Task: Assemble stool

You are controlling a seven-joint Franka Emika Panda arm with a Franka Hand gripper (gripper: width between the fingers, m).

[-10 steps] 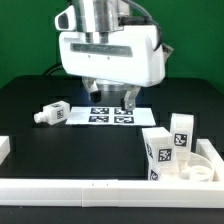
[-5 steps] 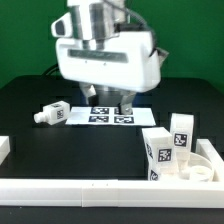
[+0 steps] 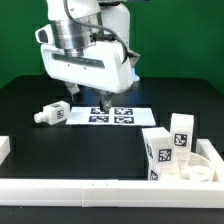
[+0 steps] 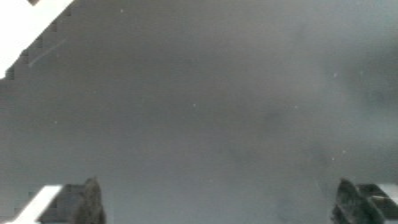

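A loose white stool leg [image 3: 50, 114] with a square tag lies on its side on the black table, at the exterior view's left. Two more legs [image 3: 157, 155] [image 3: 179, 135] stand upright on the round white seat [image 3: 200, 171] at the exterior view's right. My gripper [image 3: 90, 97] hangs tilted above the table, just right of the lying leg and apart from it. It is open and empty. In the wrist view my gripper [image 4: 221, 205] shows only as two dark fingertips [image 4: 71, 205] wide apart over blurred grey, with no part between them.
The marker board [image 3: 125, 113] lies flat under and right of the gripper. A long white rail [image 3: 70, 188] runs along the front edge. It has a short white piece [image 3: 4, 147] at the left and a raised end [image 3: 214, 156] behind the seat.
The gripper has swung toward the exterior view's left and tilted, from over the marker board toward the lying leg. The legs and the seat have not moved.
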